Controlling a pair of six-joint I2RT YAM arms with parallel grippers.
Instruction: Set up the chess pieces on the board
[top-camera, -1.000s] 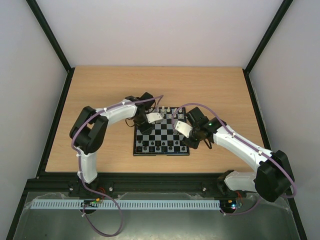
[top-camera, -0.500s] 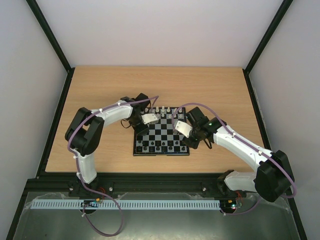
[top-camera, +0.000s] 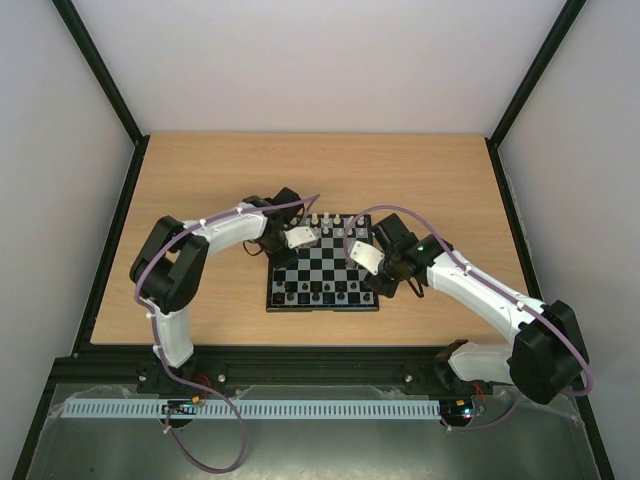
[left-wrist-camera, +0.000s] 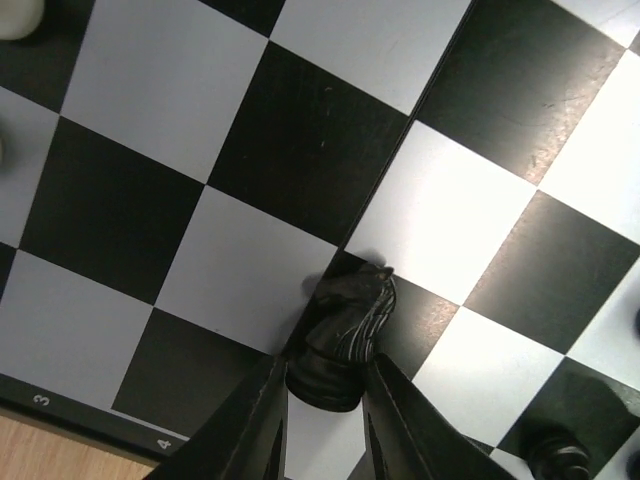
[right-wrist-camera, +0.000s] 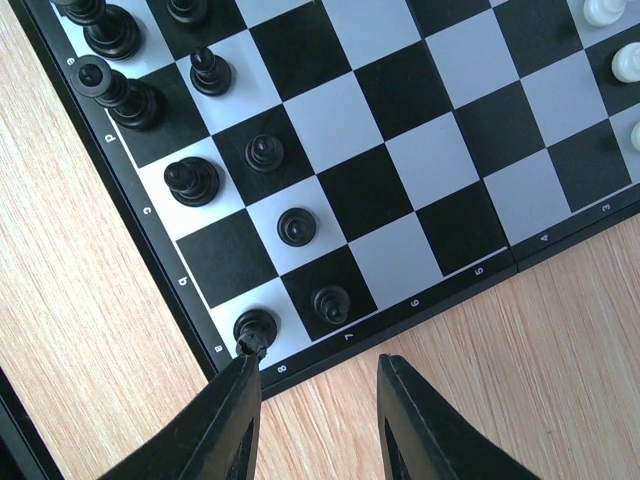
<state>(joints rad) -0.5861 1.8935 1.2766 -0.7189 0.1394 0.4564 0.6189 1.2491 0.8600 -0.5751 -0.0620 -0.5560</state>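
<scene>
Left arm's elbow has swung out toward the surface's (top-camera: 200, 180) left edge over the last second. Left end effector (top-camera: 299, 238) has slid from over the board's (top-camera: 322, 262) far-middle squares to its far-left part. Right arm unchanged.

Left wrist view:
- Left end effector's two dark fingers (left-wrist-camera: 262, 420) are pressed in on either side of a black knight's (left-wrist-camera: 345, 320) base, pinching it.
- Knight is tipped on its side, on squares close to the board's left rim, by the printed 3 and 4.
- A pale piece (left-wrist-camera: 18, 14) shows at the frame's top-left corner; another black piece (left-wrist-camera: 558, 455) at bottom right.

Right end effector (right-wrist-camera: 320, 365):
- Fingers spread, nothing between them.
- It hangs at the board's right edge. Tips are just outside the numbered rim, near the 7 and 8, over bare wood.
- Its left finger is close beside the black corner piece (right-wrist-camera: 255, 328); contact cannot be told.

Board lies mid-surface, between the two arms, square to the edges.
- Black pieces (top-camera: 320, 292) stand in two rows along its near edge.
- White pieces (top-camera: 330, 218) stand along its far edge.
- Middle squares are mostly bare.
</scene>
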